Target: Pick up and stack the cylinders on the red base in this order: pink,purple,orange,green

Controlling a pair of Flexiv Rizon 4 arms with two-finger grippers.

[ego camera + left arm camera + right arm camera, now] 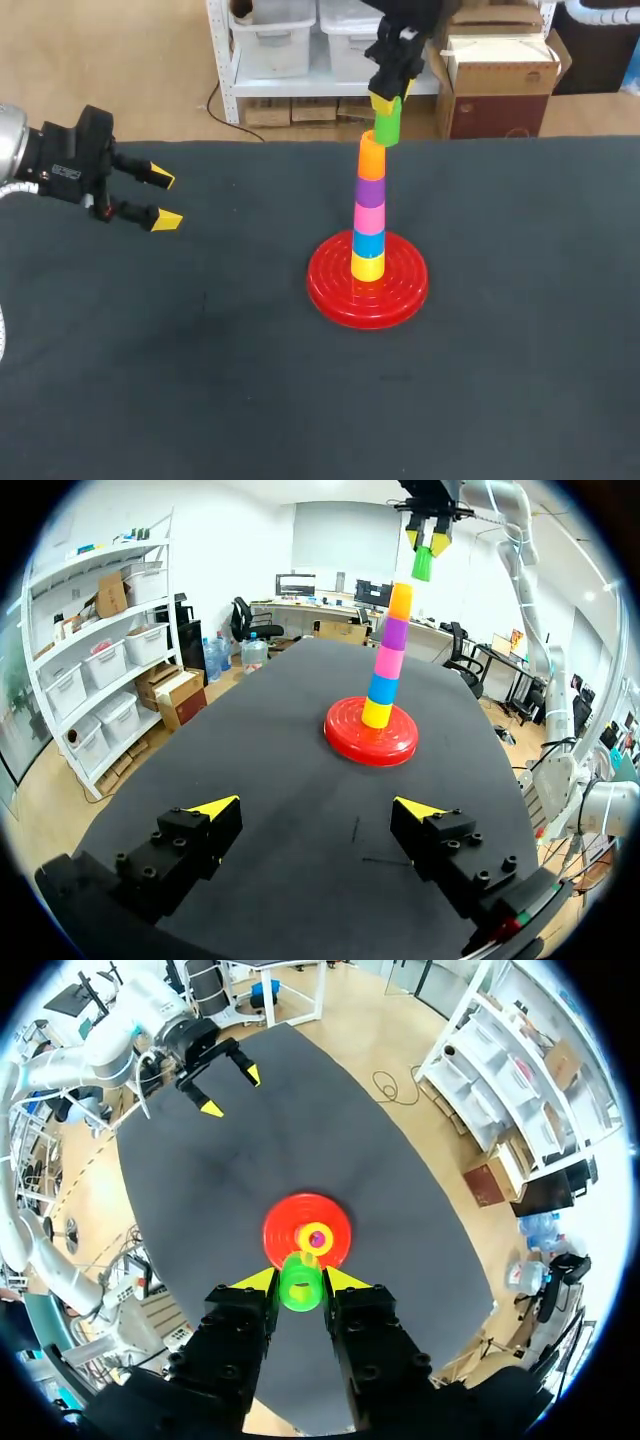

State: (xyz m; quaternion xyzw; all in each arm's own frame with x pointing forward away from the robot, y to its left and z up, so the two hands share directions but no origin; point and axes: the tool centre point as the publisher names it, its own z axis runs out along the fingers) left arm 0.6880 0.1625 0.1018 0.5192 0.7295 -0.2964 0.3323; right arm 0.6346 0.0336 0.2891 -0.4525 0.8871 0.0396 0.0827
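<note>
— Head?
— My right gripper point(388, 103) holds green point(388, 128) just off orange's point(372, 157) top.
— Left wrist?
— Left gripper point(315, 808) wide, empty, far from base point(345, 742).
— Right wrist?
— Green looks off-centre; I'd line it over orange, then lower straight.

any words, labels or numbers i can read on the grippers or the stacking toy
None can be read.
left gripper: a small pale marking on its black body, too small to read.
green cylinder, stack, red base: no print shows.
</note>
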